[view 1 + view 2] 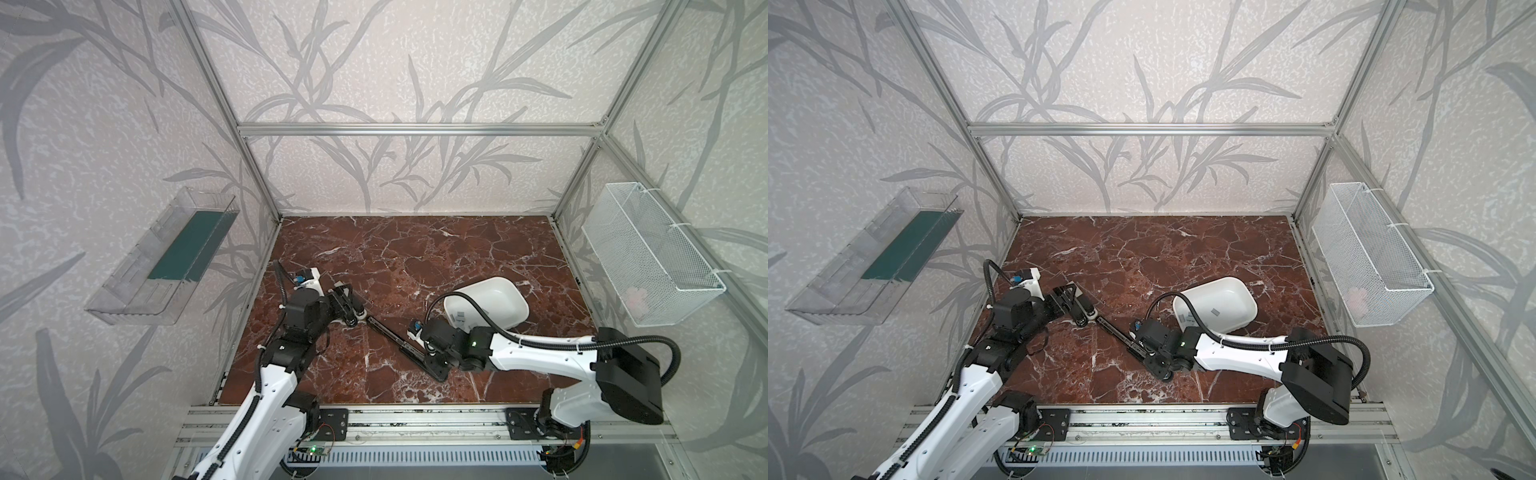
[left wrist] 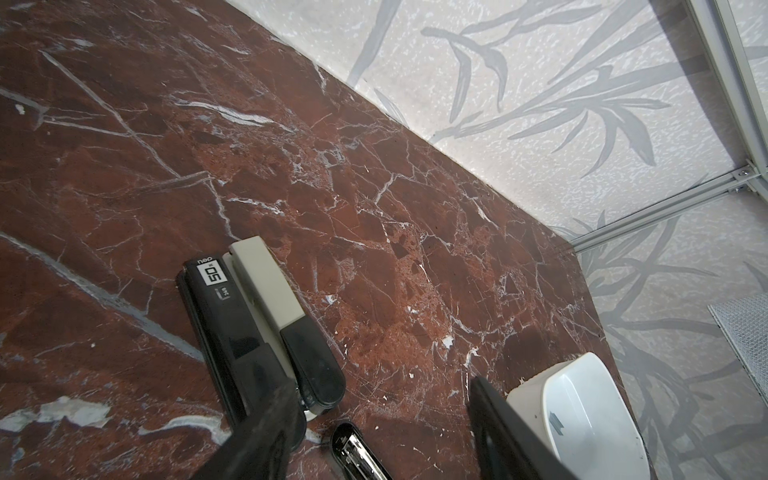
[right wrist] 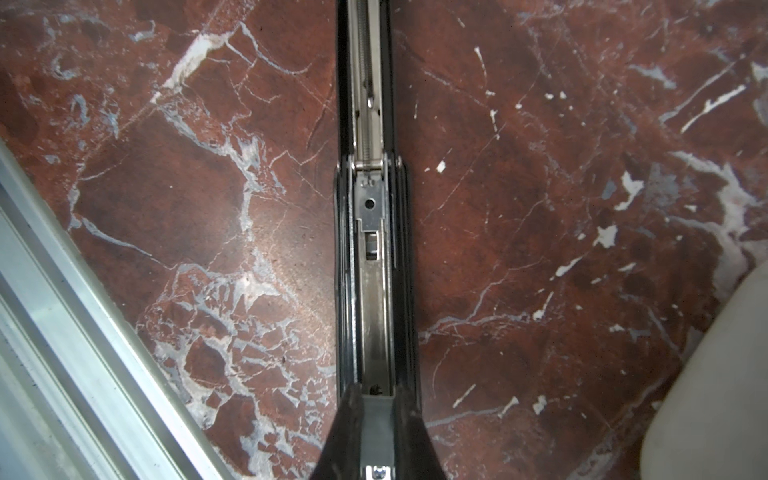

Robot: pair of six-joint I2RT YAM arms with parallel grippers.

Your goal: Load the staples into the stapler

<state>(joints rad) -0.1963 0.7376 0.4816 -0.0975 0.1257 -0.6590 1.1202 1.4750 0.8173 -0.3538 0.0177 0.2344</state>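
A black stapler (image 1: 399, 343) lies folded flat open on the marble table (image 1: 415, 257), its metal channel (image 3: 374, 291) facing up. My right gripper (image 3: 376, 392) is at the stapler's near end, right over the channel. It is shut on a flat grey strip, the staples (image 3: 377, 419), lined up with the channel. My left gripper (image 2: 382, 395) stands open well above the stapler's far tip (image 2: 353, 449). That tip lies on the table well below the fingers and touches neither.
A second, larger black-and-beige stapler (image 2: 249, 316) with a "50" label lies under my left gripper's outer finger. A white tub (image 1: 505, 297), standing upright, holds small grey strips (image 1: 1214, 311) just behind my right arm. A wire basket (image 1: 648, 253) and a clear tray (image 1: 166, 257) hang on the side walls.
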